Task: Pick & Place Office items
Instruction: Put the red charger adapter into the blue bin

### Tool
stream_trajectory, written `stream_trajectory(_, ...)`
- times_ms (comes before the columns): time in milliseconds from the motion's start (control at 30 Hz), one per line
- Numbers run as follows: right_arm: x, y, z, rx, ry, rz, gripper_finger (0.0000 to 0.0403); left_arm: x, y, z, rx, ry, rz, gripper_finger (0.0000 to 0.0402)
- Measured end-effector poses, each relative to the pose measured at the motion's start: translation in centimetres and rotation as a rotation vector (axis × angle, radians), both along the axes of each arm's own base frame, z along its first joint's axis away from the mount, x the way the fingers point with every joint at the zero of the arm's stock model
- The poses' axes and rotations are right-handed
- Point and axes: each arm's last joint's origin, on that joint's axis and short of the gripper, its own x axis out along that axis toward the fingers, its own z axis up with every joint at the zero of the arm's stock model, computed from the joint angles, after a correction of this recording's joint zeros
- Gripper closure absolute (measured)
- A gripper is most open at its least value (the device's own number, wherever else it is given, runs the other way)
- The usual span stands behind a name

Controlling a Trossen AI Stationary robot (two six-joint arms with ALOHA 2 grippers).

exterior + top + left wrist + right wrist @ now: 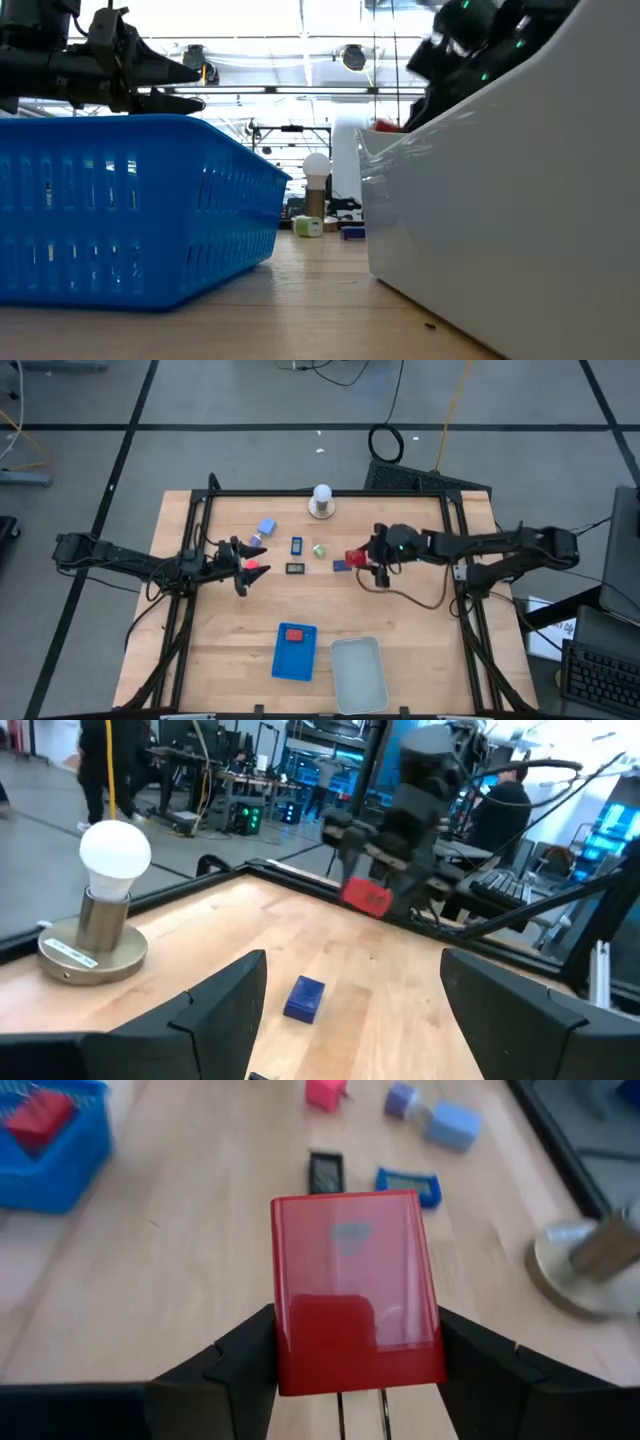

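The right gripper (355,1365) is clamping a glossy red rectangular block (355,1285) above the wooden table (420,640). The left gripper (250,572) is hovering with fingers apart near a small pink-red piece (253,566).

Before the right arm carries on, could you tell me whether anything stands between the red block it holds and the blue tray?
Nothing visible does. The right gripper holds the red block above the table, and the bare wood between it and the blue tray looks clear. The black piece and the dark blue piece lie low, off that line.
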Motion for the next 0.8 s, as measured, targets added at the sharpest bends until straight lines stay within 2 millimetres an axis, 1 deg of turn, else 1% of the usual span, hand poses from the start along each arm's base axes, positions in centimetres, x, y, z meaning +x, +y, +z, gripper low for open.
stream_trajectory(100, 0.0, 1.7, 0.6, -0.051, -0.019, 0.002, 0.0188, 0.0, 0.0, 0.0, -0.055, -0.014, -0.003, 0.0105)
stream_trajectory(200, 0.0, 3.0, 0.7, -0.122, -0.018, -0.021, 0.0188, 0.0, 0.0, 0.0, -0.148, -0.037, 0.001, 0.0105)
stream_trajectory(333, 0.0, 4.4, 0.7, -0.211, -0.017, -0.055, 0.0188, 0.0, 0.1, 0.1, -0.268, -0.072, 0.015, 0.0105)
stream_trajectory(467, 0.3, 5.5, 1.3, -0.254, -0.083, -0.06, 0.0187, 0.4, 0.0, 0.6, -0.304, -0.082, 0.009, 0.0105)
stream_trajectory(600, 0.6, 6.6, 2.1, -0.284, -0.172, -0.006, 0.0186, 2.1, -0.4, 1.4, -0.309, -0.045, -0.003, 0.0105)
stream_trajectory(700, 0.8, 7.3, 2.2, -0.301, -0.201, 0.016, 0.0186, 4.3, -0.6, 2.4, -0.287, -0.019, -0.003, 0.0105)
stream_trajectory(800, 0.8, 7.7, 2.1, -0.328, -0.195, -0.02, 0.0186, 6.6, -0.8, 3.4, -0.283, -0.004, 0.002, 0.0105)
